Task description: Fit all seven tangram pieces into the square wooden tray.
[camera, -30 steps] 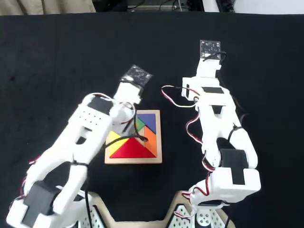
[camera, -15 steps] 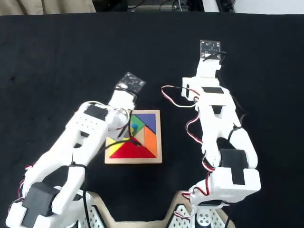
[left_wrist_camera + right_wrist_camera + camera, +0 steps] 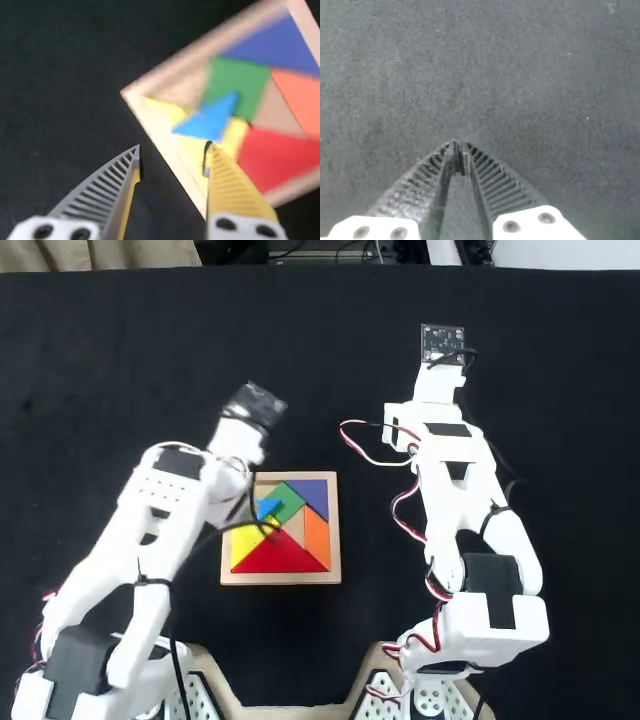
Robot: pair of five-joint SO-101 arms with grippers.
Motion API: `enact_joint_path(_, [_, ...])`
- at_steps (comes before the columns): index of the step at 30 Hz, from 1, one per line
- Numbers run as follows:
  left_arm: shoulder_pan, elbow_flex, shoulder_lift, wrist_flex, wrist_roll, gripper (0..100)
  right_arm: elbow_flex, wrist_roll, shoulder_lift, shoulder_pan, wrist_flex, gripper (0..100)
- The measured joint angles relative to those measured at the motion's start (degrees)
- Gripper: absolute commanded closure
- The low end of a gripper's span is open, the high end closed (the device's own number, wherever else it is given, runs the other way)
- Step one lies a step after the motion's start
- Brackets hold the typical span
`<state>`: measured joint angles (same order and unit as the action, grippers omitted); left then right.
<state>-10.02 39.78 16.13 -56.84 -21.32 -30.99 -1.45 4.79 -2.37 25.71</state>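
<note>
My left pincer (image 3: 172,149) hangs spread wide with nothing in it, one finger over the black cloth (image 3: 120,360), the other over the left rim of the square wooden tray (image 3: 200,47); the tray sits on the cloth between my two arms, closer to the left one; just past my inner fingertip lies the piece that matters, the light-blue triangle (image 3: 210,120), riding on top of its neighbours rather than seated; its long edge runs slantwise from the yellow piece (image 3: 165,112) towards the green square (image 3: 235,80); I judge the coming move turns on that slant, since it has to be turned or nudged flat into a gap; beyond it the red triangle (image 3: 280,552), orange piece (image 3: 316,533) and dark-blue triangle (image 3: 315,495) lie flat in the tray; there are wood-coloured patches among them, and I cannot tell whether they are bare floor or a plain piece; farthest off, my right pincer (image 3: 459,152) is pressed together on nothing, over open cloth well apart from the tray, so the left arm is plainly the nearer.
</note>
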Motion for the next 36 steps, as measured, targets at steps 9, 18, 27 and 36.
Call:
enact_joint_path(9, [-4.3, 5.4, 0.0, 4.9, -8.5, 86, 0.0, 0.0, 0.0, 0.0, 0.0, 98.6])
enact_joint_path(18, [-2.6, 10.4, 0.1, 17.2, -9.0, 86, 0.0, 0.0, 0.0, 0.0, 0.0, 98.6])
enact_joint_path(27, [-2.5, 10.4, 0.1, 19.7, -8.9, 86, 0.0, 0.0, 0.0, 0.0, 0.0, 98.6])
enact_joint_path(36, [-2.5, 10.4, -1.8, 25.1, -5.7, 86, 0.0, 0.0, 0.0, 0.0, 0.0, 98.6])
